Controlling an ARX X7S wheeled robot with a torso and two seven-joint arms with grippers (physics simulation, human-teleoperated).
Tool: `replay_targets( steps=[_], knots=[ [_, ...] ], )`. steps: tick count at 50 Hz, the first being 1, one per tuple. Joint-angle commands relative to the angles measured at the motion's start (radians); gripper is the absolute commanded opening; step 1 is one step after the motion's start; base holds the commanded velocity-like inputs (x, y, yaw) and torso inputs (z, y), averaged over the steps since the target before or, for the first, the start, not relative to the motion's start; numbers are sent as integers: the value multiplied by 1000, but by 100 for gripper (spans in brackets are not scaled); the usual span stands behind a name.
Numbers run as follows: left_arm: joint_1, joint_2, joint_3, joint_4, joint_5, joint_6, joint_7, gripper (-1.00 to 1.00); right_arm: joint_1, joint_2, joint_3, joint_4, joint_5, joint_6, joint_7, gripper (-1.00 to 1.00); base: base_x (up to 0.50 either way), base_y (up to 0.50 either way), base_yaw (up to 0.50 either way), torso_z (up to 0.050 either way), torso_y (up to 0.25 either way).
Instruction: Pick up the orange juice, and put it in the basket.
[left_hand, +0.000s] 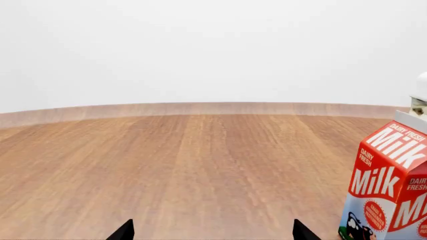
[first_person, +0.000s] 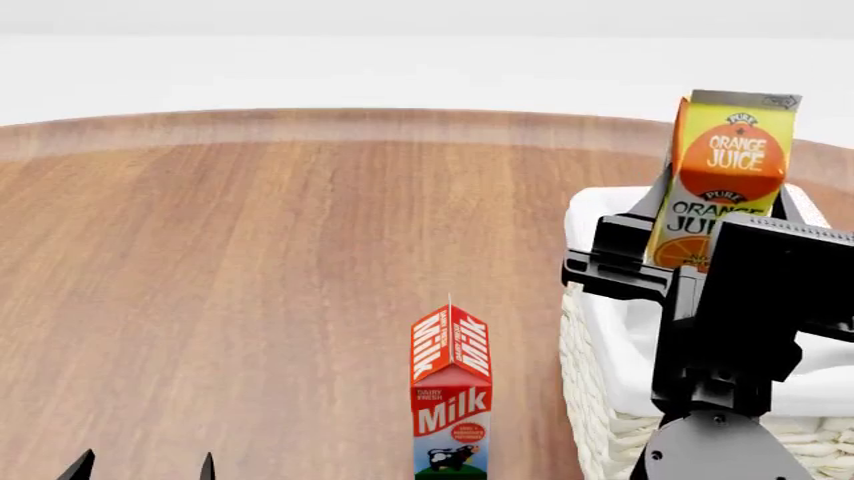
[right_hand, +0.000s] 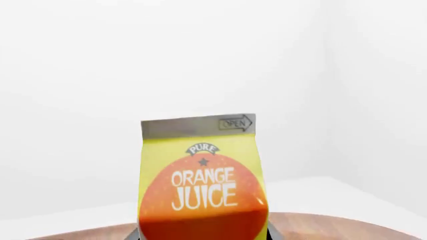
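Observation:
The orange juice (first_person: 727, 180) is a yellow carton with an orange circle. It is held tilted in the air above the back of the basket (first_person: 594, 345), a cream wicker basket with white lining at the right. My right gripper (first_person: 667, 262) is shut on the carton's lower part. In the right wrist view the carton (right_hand: 200, 180) fills the space between the jaws. My left gripper (first_person: 143, 468) is open and empty, low over the table at the front left; its fingertips (left_hand: 123, 231) show at the frame's edge.
A red-and-white Milk carton (first_person: 451, 395) stands upright on the round wooden table (first_person: 267, 260), just left of the basket; it also shows in the left wrist view (left_hand: 387, 185). The table's far edge curves across the back.

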Motion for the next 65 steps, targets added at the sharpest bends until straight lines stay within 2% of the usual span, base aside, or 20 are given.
replay_targets(
  steps=[1,65],
  knots=[
    [-1,-2,2,0,-2,1,-2,100,14,-17,11,42,-45,-3,-14,-100,0,0,0,0,0],
    [-5,-10,15,-2,-10,6,-12,100,99,-151,6,425,-130,-108,-104,-100,0,0,0,0,1]
  ],
)
